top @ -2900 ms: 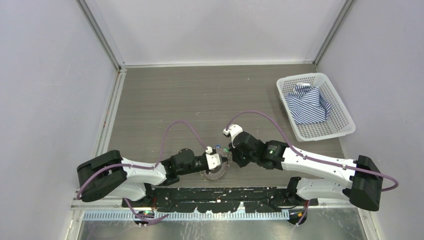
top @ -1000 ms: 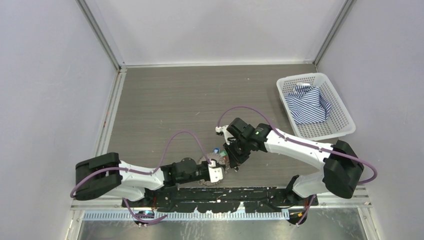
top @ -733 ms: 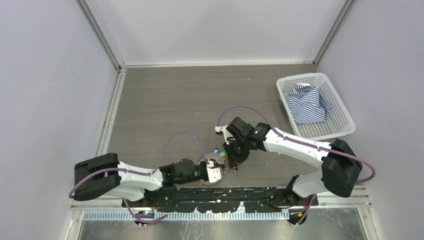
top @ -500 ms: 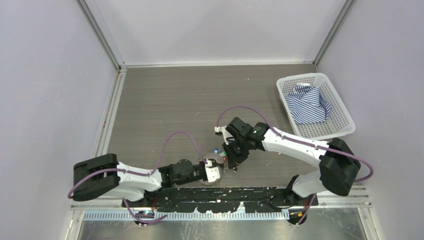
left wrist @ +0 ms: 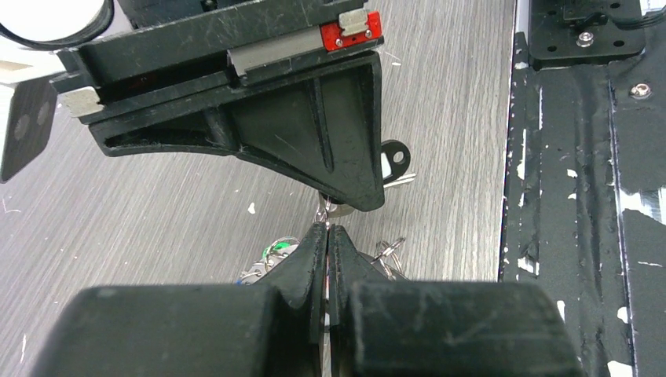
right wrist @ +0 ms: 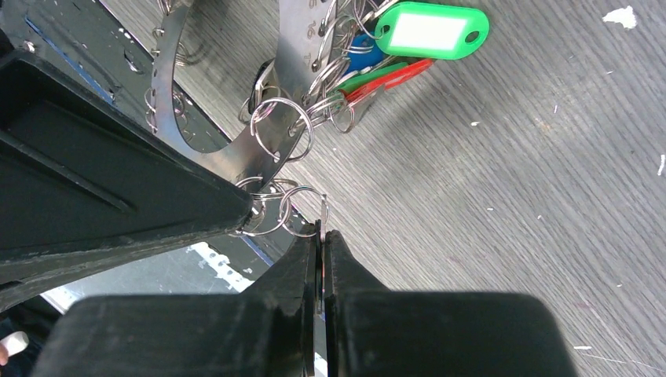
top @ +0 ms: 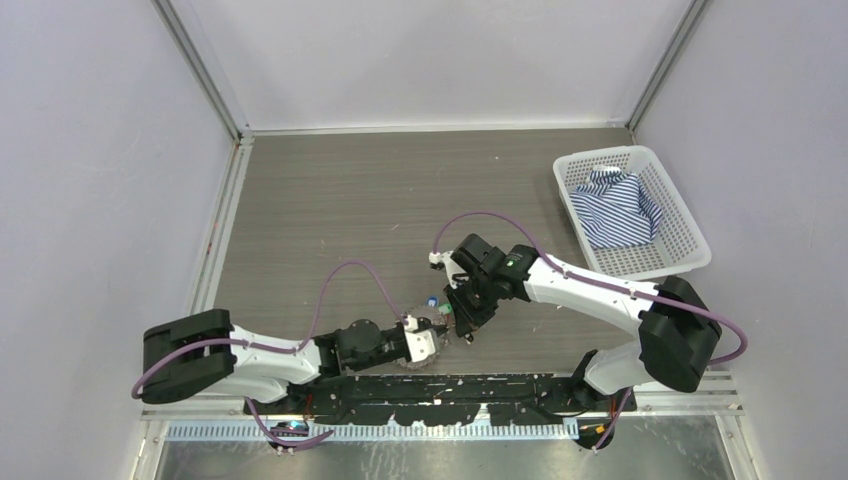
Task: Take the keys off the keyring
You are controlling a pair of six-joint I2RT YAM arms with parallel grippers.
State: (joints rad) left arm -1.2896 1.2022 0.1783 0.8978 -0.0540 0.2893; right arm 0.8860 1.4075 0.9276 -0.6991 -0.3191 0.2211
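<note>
Right hand (right wrist: 322,236): closed on a thin silver metal strip (right wrist: 323,206), key or ring end unclear, linked to small wire split rings (right wrist: 281,129). Left hand (left wrist: 327,229): pressed shut, close against the right; what it pinches cannot be told. Silvery perforated band keyring (right wrist: 294,39): between both hands, at the near edge of the grey wood-grain worktop (right wrist: 510,196); keys with green, blue and red plastic tags (right wrist: 432,30) attached. Handling, advised: left steadies; right winds the strip round its coil, no straight tug.
</note>
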